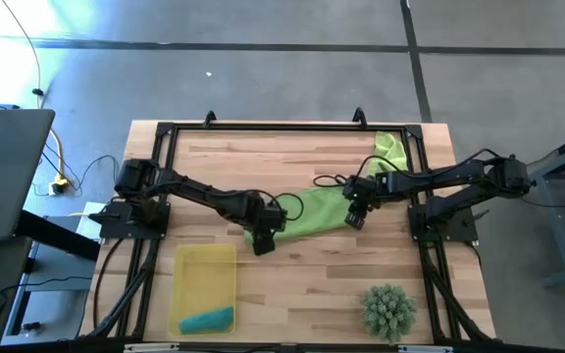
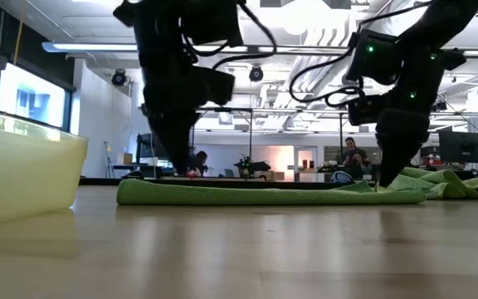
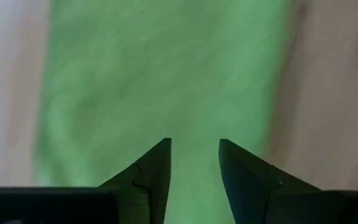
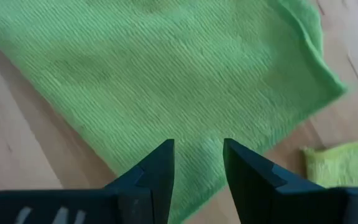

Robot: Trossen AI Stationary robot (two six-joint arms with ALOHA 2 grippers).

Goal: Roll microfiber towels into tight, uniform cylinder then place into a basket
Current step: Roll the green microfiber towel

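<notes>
We find no readable writing. Mid-bench lies a green towel (image 1: pixel 317 211) – our left pincer (image 1: pixel 263 241) over one end, right pincer (image 1: pixel 355 218) over the other, both parted, grasping nothing. The basket (image 1: pixel 204 263) sits near the front edge, holding a teal towel (image 1: pixel 207 320).

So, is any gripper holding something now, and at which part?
Nothing is held. The left gripper and the right gripper both stand open over the flat green towel, with a gap between the fingers and no cloth pinched.
</notes>
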